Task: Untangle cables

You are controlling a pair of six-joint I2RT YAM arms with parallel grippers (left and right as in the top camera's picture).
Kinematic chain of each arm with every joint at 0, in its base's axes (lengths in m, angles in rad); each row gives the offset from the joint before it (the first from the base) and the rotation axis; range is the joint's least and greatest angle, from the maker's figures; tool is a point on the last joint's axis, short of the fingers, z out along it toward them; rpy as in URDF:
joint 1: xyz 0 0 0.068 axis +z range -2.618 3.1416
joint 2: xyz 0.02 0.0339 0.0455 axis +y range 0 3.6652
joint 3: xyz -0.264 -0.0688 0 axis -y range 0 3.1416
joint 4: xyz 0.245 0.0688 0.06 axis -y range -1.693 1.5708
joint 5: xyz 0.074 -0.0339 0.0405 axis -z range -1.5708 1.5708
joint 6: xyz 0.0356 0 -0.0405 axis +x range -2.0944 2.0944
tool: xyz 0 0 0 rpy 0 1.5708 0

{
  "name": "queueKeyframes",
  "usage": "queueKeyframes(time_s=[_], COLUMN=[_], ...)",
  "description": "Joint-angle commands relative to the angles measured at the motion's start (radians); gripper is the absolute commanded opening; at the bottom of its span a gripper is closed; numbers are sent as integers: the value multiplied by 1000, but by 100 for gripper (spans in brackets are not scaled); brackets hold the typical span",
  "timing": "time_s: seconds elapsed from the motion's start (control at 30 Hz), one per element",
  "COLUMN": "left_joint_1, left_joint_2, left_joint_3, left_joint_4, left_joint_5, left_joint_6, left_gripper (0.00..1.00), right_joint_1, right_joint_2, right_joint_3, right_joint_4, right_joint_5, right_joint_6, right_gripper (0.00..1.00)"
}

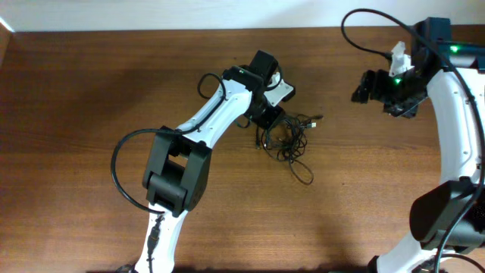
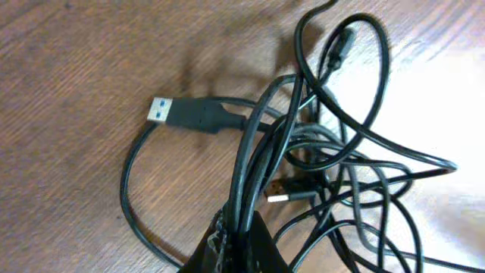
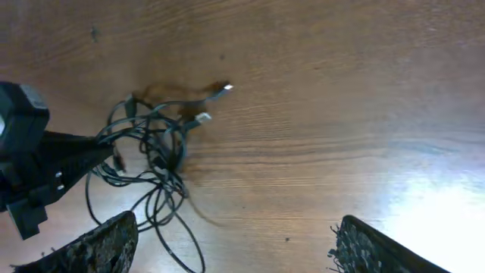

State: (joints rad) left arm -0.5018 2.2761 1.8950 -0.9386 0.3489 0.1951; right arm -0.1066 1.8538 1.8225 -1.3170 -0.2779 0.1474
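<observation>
The cables (image 1: 288, 139) lie as one tangled black bunch in the middle of the wooden table (image 1: 91, 114). My left gripper (image 1: 267, 121) is at the bunch's left edge. In the left wrist view it (image 2: 244, 221) is shut on a few strands of the cables (image 2: 241, 186) that run up between the jaws. A black USB plug with a silvery tip (image 2: 189, 115) lies just left of the strands. My right gripper (image 1: 365, 86) hovers right of the tangle, open and holding nothing (image 3: 235, 246). The cables (image 3: 163, 144) show in its view with two silvery tips (image 3: 203, 117).
Bare wood surrounds the tangle on all sides. The white left arm (image 1: 204, 121) stretches from the front left toward the centre. The right arm (image 1: 455, 114) stands along the right edge. The table's back edge (image 1: 151, 30) meets a pale wall.
</observation>
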Motion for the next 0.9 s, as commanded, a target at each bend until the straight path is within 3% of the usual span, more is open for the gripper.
queueKeyframes(time_s=[0.0,0.3,0.43,0.6,0.77,0.87], left_joint_1=[38,108,136,213,283,343], left_joint_2=[-101,-312,-319,-319,-319,-319], left_joint_3=[80,109,109,109,109,109], left_joint_4=[-2,-47,-50,-50,-47,-43], left_joint_5=[138,192,322,565,736,664], left_joint_6=[3,-167,-215,-234,-233,-233], left_gripper=[0,0,0,0,0,0], right_joint_1=[42,214,261,271,285,264], right_joint_2=[-15,-14,-13,20,34,34], right_joint_3=[10,10,10,10,10,10], right_joint_4=[28,173,227,256,302,283], right_joint_5=[-111,-224,-224,-212,-227,-163], right_joint_6=[-45,9,72,132,147,146], right_gripper=[85,77,70,48,38,15])
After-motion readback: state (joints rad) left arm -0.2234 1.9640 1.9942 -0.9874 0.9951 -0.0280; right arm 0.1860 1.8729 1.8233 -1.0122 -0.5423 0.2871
